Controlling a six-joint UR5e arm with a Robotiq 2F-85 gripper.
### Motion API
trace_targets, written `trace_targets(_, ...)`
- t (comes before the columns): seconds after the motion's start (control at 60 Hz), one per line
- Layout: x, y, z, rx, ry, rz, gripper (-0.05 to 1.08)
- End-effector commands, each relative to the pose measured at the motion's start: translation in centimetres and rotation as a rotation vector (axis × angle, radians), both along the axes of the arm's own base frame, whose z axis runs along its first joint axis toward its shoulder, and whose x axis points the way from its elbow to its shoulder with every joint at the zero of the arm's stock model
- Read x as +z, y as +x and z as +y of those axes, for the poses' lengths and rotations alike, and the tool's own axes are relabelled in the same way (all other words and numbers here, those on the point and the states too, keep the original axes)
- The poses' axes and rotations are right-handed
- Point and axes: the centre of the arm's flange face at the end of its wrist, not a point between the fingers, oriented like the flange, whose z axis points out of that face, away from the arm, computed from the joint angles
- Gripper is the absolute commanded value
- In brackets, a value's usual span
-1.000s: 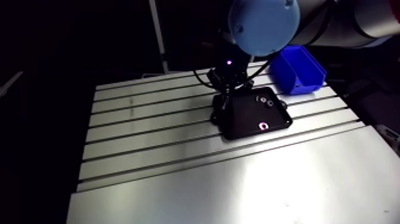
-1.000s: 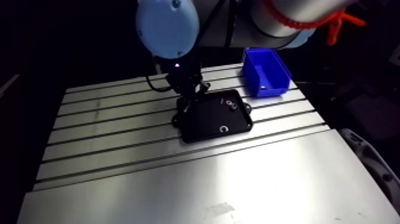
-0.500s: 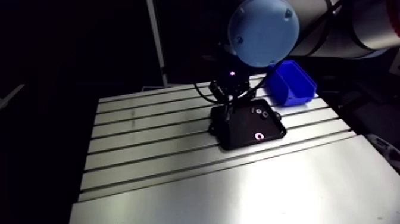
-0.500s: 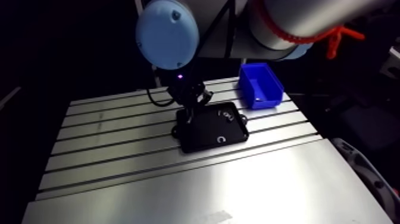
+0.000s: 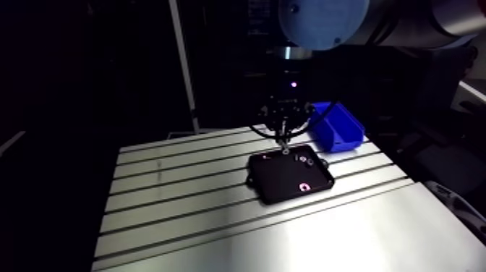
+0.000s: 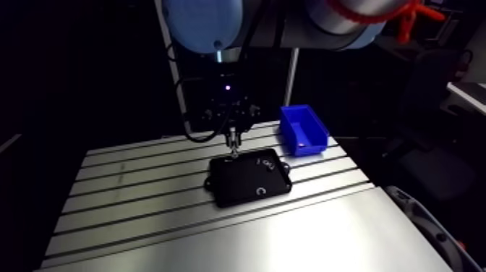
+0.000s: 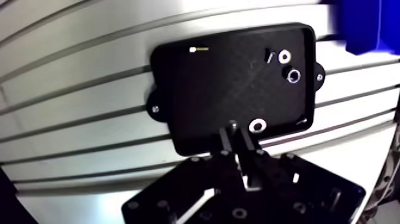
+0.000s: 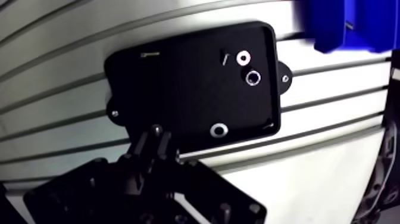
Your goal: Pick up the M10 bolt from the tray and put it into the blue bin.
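Black tray [image 7: 208, 89] holds washers [image 7: 284, 57], nut [image 7: 293, 75]; hand [image 7: 236, 136] above, pinching bolt [image 7: 232, 126]; blue bin [image 7: 363, 27] beside.

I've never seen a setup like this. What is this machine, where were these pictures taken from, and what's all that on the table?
It is one robot arm with a two-fingered gripper as its hand. The two wide pictures come from a camera on the arm's upper part; the two close ones from a camera on its wrist, looking down past the fingers. On the slotted metal table sits a black tray with three small metal rings, and nearby a blue bin. The fingers are shut on a small dark piece, apparently the bolt, above the tray.
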Motion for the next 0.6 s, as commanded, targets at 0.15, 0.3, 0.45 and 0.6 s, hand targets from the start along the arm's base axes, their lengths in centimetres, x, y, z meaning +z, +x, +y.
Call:
trace_targets(0.15, 5.2, -0.5, 2.0, 0.554, -0.088, 0.002, 1.05)
trace_targets(0.3, 5.6, -0.5, 4.5, 0.791, -0.120, 0.019, 1.07)
trace_targets(0.45, 6.5, -0.8, 6.6, 1.050, -0.140, 0.041, 1.07)
trace_targets(0.6, 7.0, -1.1, 8.6, 1.196, -0.138, 0.044, 1.07)
